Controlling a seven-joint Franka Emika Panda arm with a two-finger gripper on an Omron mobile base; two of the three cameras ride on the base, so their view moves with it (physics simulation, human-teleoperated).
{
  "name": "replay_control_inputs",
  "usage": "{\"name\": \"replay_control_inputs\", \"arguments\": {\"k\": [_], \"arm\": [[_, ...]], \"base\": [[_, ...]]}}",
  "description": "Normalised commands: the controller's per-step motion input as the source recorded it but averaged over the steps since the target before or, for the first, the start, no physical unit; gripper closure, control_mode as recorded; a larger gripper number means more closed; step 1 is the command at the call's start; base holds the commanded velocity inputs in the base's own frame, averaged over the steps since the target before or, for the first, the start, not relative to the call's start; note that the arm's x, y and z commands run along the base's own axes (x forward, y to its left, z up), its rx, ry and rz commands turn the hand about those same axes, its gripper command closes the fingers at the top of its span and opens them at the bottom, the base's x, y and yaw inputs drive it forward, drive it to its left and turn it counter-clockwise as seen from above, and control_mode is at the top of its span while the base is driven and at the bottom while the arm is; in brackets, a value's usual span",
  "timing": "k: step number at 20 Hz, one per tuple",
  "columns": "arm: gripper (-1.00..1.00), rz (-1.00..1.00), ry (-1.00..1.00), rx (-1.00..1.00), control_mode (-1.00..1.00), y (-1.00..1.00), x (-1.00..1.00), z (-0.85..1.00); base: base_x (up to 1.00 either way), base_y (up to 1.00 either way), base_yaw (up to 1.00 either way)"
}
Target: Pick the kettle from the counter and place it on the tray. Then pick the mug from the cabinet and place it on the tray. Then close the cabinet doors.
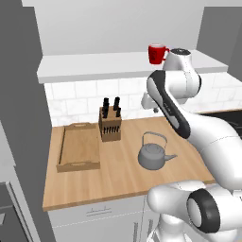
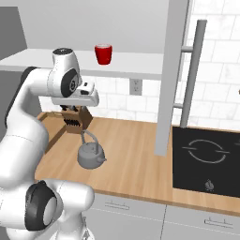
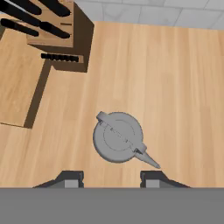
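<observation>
Hovering with fingers spread and empty, the end effector (image 3: 112,179) looks down on the kettle (image 3: 118,137) standing on the bench (image 3: 183,96), knife block (image 3: 57,35) at its 10 o'clock.

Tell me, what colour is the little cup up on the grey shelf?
The small mug is bright red, clearest in the right base view.

Grey kettle (image 1: 152,156), red mug (image 1: 157,53), light-brown grained counter (image 1: 123,177), dark-handled knife block (image 1: 109,124)
</observation>
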Motion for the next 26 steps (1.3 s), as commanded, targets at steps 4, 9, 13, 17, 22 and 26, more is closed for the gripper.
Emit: {"name": "replay_control_inputs", "arguments": {"k": [4, 9, 13, 17, 22, 26], "arm": [[-1.00, 0.00, -0.03, 0.00, -1.00, 0.00, -0.20, -0.03], [-1.00, 0.00, -0.16, 0.00, -1.00, -0.10, -0.44, -0.45], [-1.00, 0.00, -0.06, 0.00, -1.00, -0.21, -0.27, -0.56], [-1.00, 0.00, 0.00, 0.00, -1.00, -0.20, 0.06, -0.34], [-1.00, 0.00, 0.00, 0.00, -1.00, -0.10, 0.26, -0.18], [-1.00, 0.00, 0.02, 0.00, -1.00, -0.10, 0.23, -0.08]], "base": [[0.00, 0.00, 0.00], [0.00, 0.00, 0.00], [0.00, 0.00, 0.00], [0.00, 0.00, 0.00], [0.00, 0.00, 0.00], [0.00, 0.00, 0.00]]}}
